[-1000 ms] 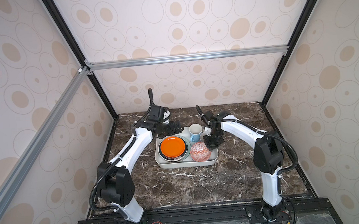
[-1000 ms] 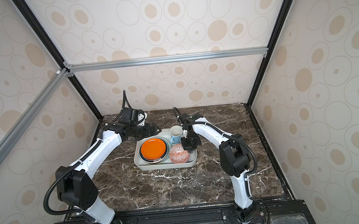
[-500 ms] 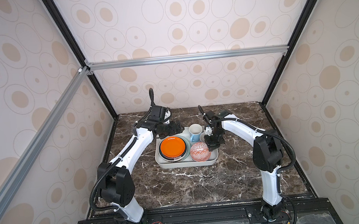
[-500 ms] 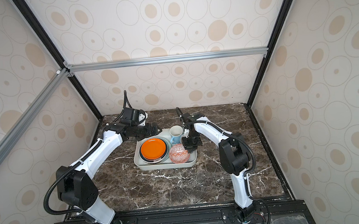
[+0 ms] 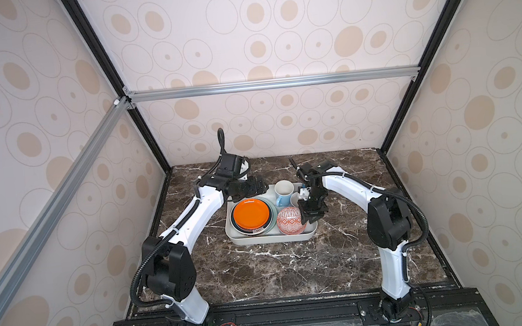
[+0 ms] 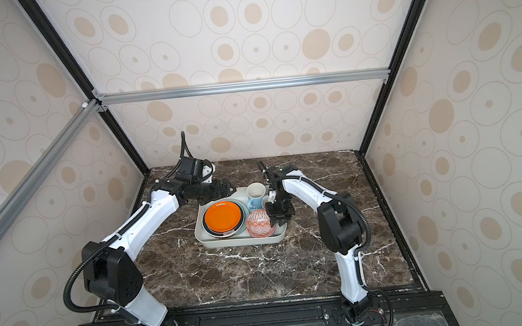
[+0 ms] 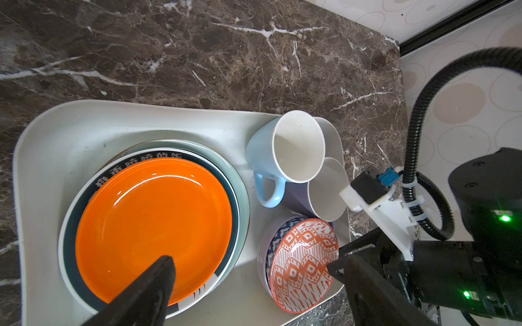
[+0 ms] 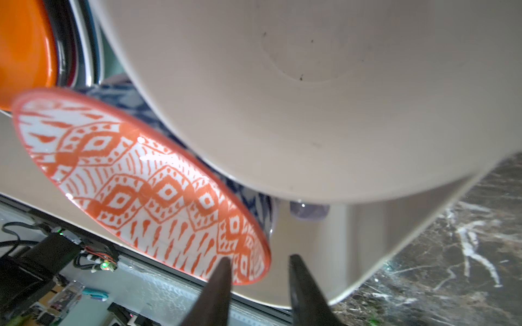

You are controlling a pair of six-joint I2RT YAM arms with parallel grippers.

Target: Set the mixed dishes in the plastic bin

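Note:
The off-white plastic bin [image 5: 237, 237] [image 6: 206, 239] [image 7: 70, 132] holds the mixed dishes. An orange plate [image 5: 251, 214] [image 6: 222, 218] [image 7: 152, 223] tops a stack of a dark-rimmed plate and a mint-green one. A blue mug [image 5: 283, 192] [image 6: 255, 195] [image 7: 282, 152] and a lavender mug [image 7: 324, 192] stand at the far right. An orange-patterned bowl [image 5: 289, 221] [image 6: 258, 224] [image 7: 302, 262] [image 8: 141, 183] leans tilted in the near right corner. My right gripper [image 5: 311, 219] [image 6: 278, 223] [image 8: 258, 262] is open, its fingers straddling the bowl's rim without gripping. My left gripper [image 5: 252, 187] [image 6: 223, 188] [image 7: 248, 262] hangs wide open and empty above the bin's far left corner.
The bin sits mid-table on dark marble [image 5: 278, 265], with bare tabletop in front and to the right. Patterned walls close the back and both sides. The lavender mug's pale inside [image 8: 310, 84] fills much of the right wrist view.
My right gripper has opened and let go of the bowl's rim; the bowl stays in the bin. The left arm has barely moved.

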